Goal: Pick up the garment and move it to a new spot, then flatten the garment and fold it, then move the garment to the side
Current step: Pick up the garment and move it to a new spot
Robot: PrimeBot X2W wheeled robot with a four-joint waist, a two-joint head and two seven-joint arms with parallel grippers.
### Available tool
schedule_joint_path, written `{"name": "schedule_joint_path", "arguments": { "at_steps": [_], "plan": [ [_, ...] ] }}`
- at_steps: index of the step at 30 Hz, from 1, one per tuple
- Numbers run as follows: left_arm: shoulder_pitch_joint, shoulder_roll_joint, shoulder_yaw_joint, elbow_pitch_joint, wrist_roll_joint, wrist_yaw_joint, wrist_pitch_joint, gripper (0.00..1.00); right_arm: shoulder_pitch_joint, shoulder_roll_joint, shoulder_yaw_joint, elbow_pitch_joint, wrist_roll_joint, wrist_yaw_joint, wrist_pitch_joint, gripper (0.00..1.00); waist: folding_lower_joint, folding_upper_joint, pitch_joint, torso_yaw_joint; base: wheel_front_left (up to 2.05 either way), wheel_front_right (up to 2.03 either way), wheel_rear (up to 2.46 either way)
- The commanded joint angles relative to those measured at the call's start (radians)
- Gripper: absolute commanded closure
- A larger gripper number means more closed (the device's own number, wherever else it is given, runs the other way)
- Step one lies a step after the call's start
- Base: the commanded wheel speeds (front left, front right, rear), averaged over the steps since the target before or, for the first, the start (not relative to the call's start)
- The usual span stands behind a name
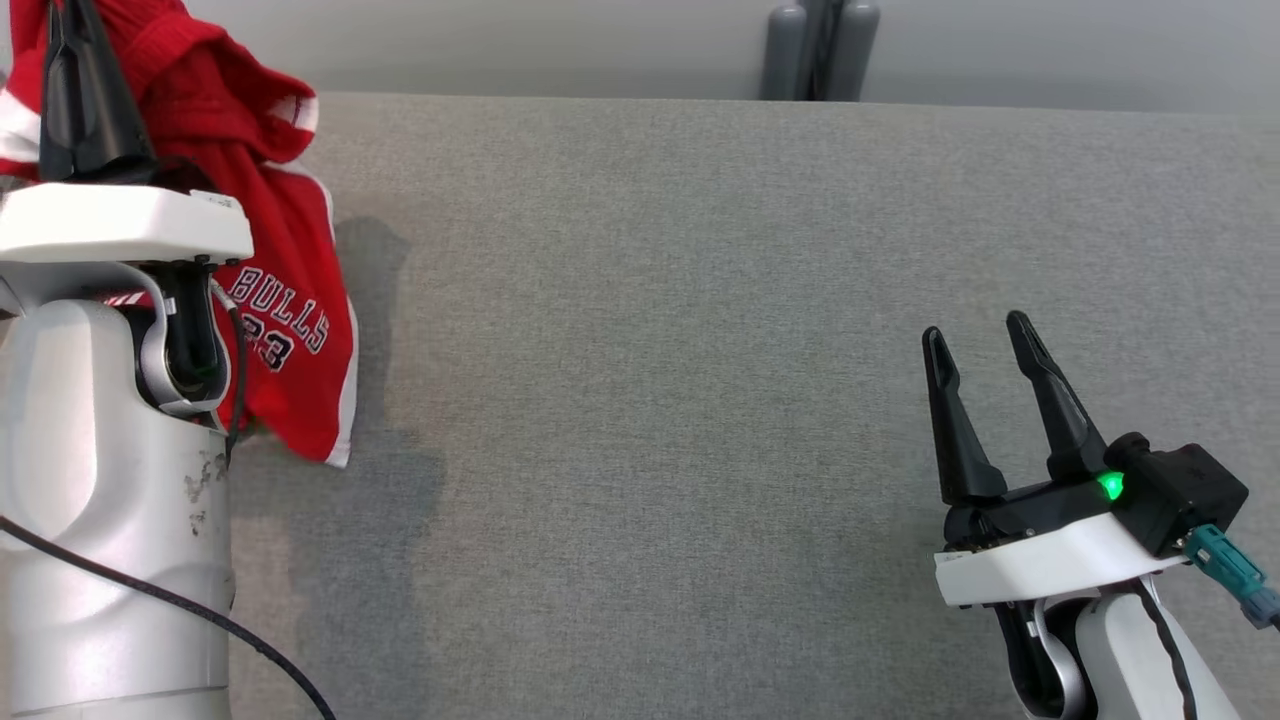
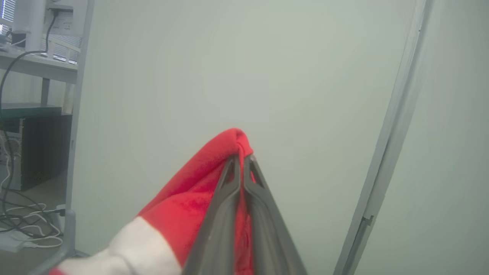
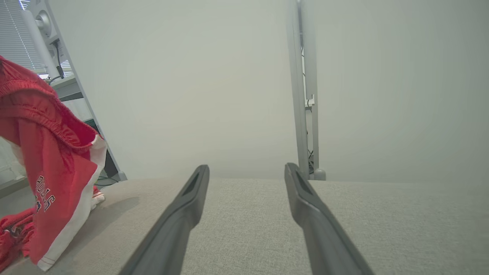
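Grey woven tabletop (image 1: 700, 350) stretched wide and open between its far edge and the right gripper (image 1: 975, 328), whose fingers stood spread apart. Red Bulls shorts (image 1: 290, 300) hung at the left side, pinched high in the left gripper (image 2: 241, 157).

Garment (image 1: 290, 250): bright red, white bands along the hems, dark letters "BULLS" edged in white, a number below in the same colours. Table cover (image 1: 700, 350): plain grey, fine woven texture. Left gripper (image 2: 242, 156): dark grey fingers (image 2: 225, 214). Right gripper (image 1: 975, 327): black fingers (image 1: 955, 430), casing (image 1: 1040, 565) white, light (image 1: 1110, 487) green, plug (image 1: 1225, 570) teal. Wall (image 3: 191, 76): pale greenish grey, without any pattern.
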Motion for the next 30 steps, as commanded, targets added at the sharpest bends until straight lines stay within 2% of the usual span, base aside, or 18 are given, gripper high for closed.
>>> {"name": "schedule_joint_path", "arguments": {
  "at_steps": [1,4,16,23,30],
  "plan": [
    [0.013,-0.001,-0.013,-0.034,0.010,-0.005,0.007,1.00,0.016,0.002,-0.006,-0.003,0.009,0.002,-0.006,0.00,0.0000,0.0000,-0.017,-0.031,0.00,0.00,0.00],
    [0.019,-0.002,-0.032,-0.073,0.016,-0.011,0.021,1.00,0.017,0.006,-0.006,-0.004,0.009,0.002,-0.006,0.00,0.0000,0.0000,-0.026,-0.055,0.00,0.00,0.00],
    [0.040,-0.026,-0.157,-0.249,0.036,-0.021,0.112,1.00,0.025,0.017,-0.013,-0.014,0.039,0.002,-0.006,0.00,0.0000,0.0000,-0.050,-0.225,0.00,0.00,0.00],
    [0.025,-0.037,-0.271,-0.266,0.028,-0.036,0.144,1.00,0.029,0.017,-0.021,-0.025,0.063,0.002,-0.006,0.00,0.0000,0.0000,-0.041,-0.299,0.00,0.00,0.00],
    [0.074,-0.043,-0.385,-0.200,0.061,-0.028,0.139,1.00,0.033,0.017,-0.031,-0.034,0.076,0.002,-0.006,0.00,0.0000,0.0000,-0.030,-0.337,0.00,0.00,0.00]
  ]
}}
